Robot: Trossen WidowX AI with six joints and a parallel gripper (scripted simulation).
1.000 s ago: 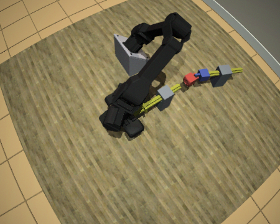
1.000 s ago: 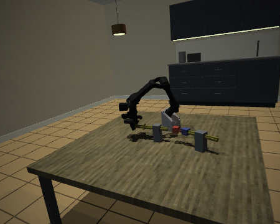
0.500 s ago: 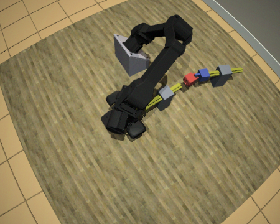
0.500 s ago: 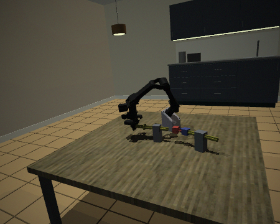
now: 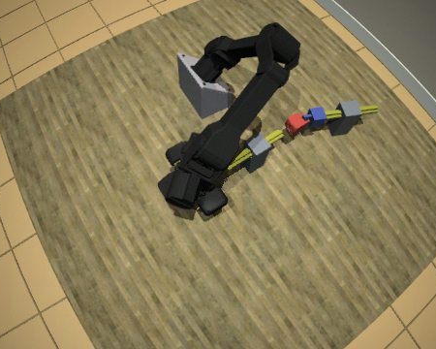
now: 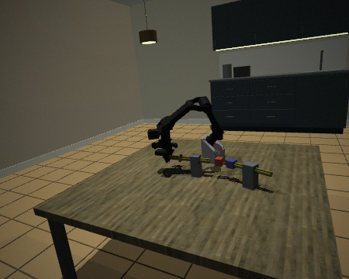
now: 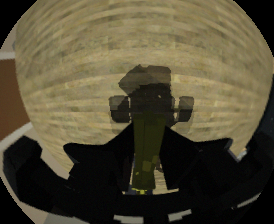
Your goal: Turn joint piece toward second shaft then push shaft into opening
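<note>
The second shaft is yellow and runs through its grey block. My gripper is shut on this shaft, at the part away from the joint. The red joint piece is hinged to a blue piece on the first shaft, which the other grey block holds. A small gap shows between the second shaft's tip and the red piece. The red piece faces roughly toward that tip; its exact alignment cannot be told.
The arm's pale base bracket stands behind the shafts. The upper arm passes high over the area between the bracket and the second shaft. The wooden table carries everything.
</note>
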